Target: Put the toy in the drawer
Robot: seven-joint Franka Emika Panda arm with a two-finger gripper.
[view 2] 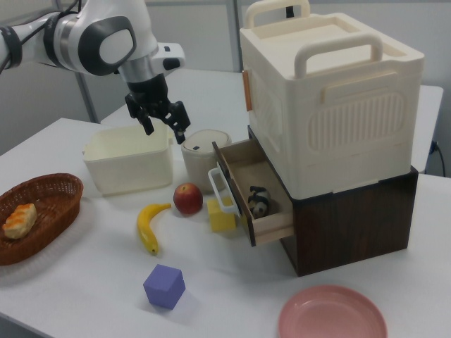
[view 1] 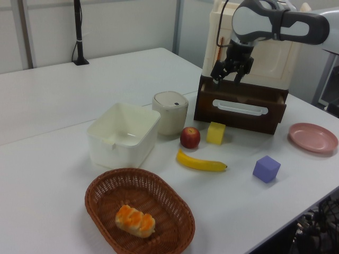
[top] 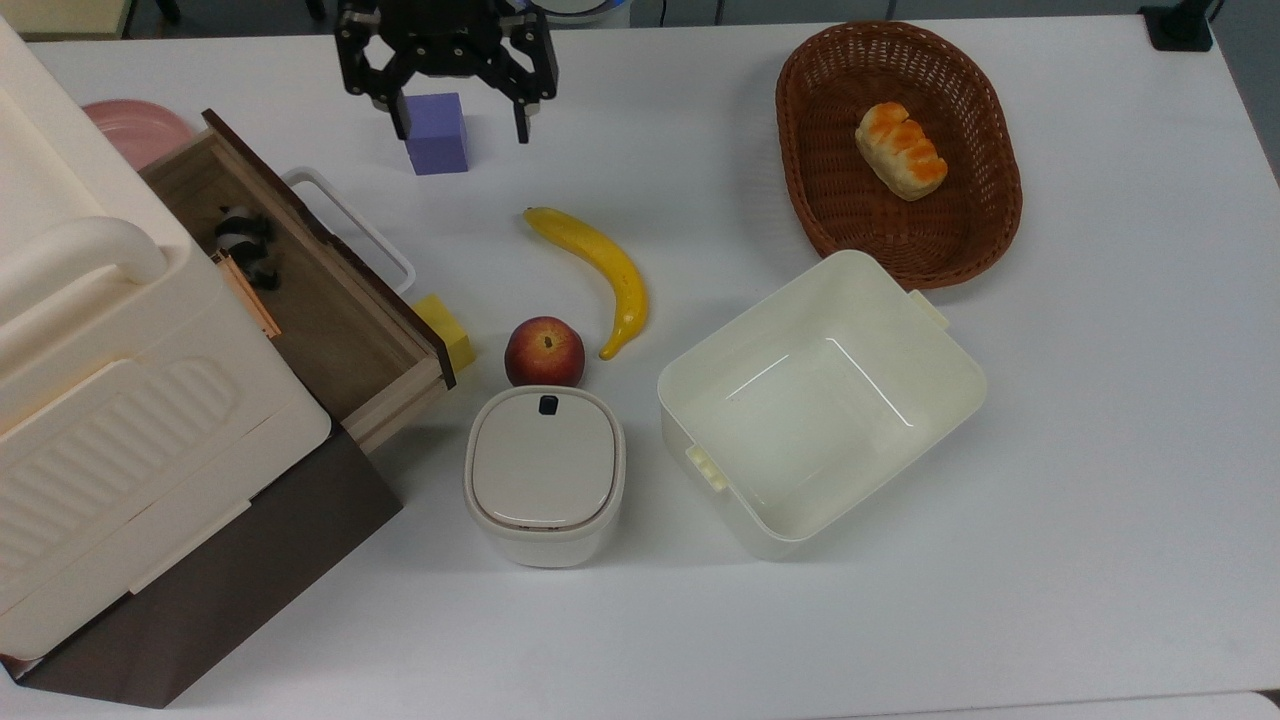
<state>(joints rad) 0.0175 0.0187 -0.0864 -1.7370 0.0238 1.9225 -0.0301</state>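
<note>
The toy [top: 245, 245], a small black-and-white figure, lies inside the open drawer [top: 330, 330], near the back end under the cream cabinet's edge. In the right view the toy [view 2: 258, 202] rests on the light-wood floor of the drawer [view 2: 241, 163], behind the white loop handle [view 2: 219, 191]. My gripper [top: 460, 132] is open and holds nothing. It hangs high in the air, away from the drawer, over the purple cube in the top view. In the left view the gripper [view 1: 226, 78] is above the drawer's [view 1: 241, 108] dark front; in the right view the gripper [view 2: 165, 134] appears beside the lidded bin.
A purple cube [top: 436, 133], banana [top: 595, 275], apple [top: 544, 350] and yellow block [top: 447, 332] lie on the white table by the drawer. A lidded bin [top: 545, 475], a cream tub [top: 930, 330], a wicker basket [top: 800, 190] with bread [top: 900, 150], and a pink plate [top: 135, 125] stand around.
</note>
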